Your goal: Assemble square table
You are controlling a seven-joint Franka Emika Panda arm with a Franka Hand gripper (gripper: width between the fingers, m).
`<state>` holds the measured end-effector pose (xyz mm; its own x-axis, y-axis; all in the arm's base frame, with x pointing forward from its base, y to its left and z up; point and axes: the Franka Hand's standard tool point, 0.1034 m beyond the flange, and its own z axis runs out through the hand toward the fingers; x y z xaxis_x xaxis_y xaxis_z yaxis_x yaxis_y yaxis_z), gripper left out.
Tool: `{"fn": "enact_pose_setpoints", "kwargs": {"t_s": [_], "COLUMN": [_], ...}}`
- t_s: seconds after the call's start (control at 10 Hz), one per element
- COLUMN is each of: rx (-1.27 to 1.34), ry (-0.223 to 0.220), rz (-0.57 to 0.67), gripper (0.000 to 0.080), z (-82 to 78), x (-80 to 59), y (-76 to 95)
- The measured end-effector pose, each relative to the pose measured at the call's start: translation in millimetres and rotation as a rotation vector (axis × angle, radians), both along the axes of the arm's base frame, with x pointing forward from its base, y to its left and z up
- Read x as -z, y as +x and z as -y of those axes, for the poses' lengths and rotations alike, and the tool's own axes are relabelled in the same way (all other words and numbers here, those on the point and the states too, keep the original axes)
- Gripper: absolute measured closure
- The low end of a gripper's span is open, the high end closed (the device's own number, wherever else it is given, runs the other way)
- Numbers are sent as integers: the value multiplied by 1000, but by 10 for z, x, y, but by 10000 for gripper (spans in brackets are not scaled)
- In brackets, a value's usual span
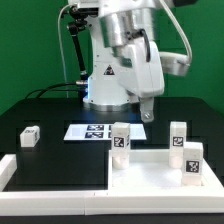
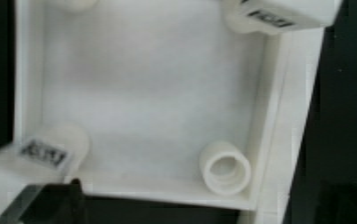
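Note:
The white square tabletop (image 1: pixel 150 170) lies at the exterior view's front right. Three tagged white legs stand on its corners (image 1: pixel 120 138) (image 1: pixel 178 133) (image 1: pixel 190 158). A fourth leg (image 1: pixel 29 135) lies loose on the black table at the exterior view's left. My gripper (image 1: pixel 147 108) hangs above the tabletop's left side, holding nothing. In the wrist view the tabletop (image 2: pixel 148 90) fills the frame, with legs at its corners (image 2: pixel 273 12) (image 2: pixel 47 150) and one round socket (image 2: pixel 225 165) without a leg. The dark fingertips (image 2: pixel 42 205) stand wide apart at the frame's edge.
The marker board (image 1: pixel 95 131) lies flat behind the tabletop, near the robot base (image 1: pixel 105 80). White border rails (image 1: pixel 10 168) run along the exterior view's left and front edges of the black table.

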<state>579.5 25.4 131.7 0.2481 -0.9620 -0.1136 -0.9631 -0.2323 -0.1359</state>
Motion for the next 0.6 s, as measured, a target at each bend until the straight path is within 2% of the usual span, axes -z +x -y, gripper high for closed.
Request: {"fn": "enact_pose_setpoints", "kwargs": {"t_s": [0.1, 0.6], "rx": [-59, -383], "ry": [-13, -53], "rz": [9, 58], "gripper": [150, 150], "z": [96, 107], "x": [4, 27], "y": [-28, -18]}}
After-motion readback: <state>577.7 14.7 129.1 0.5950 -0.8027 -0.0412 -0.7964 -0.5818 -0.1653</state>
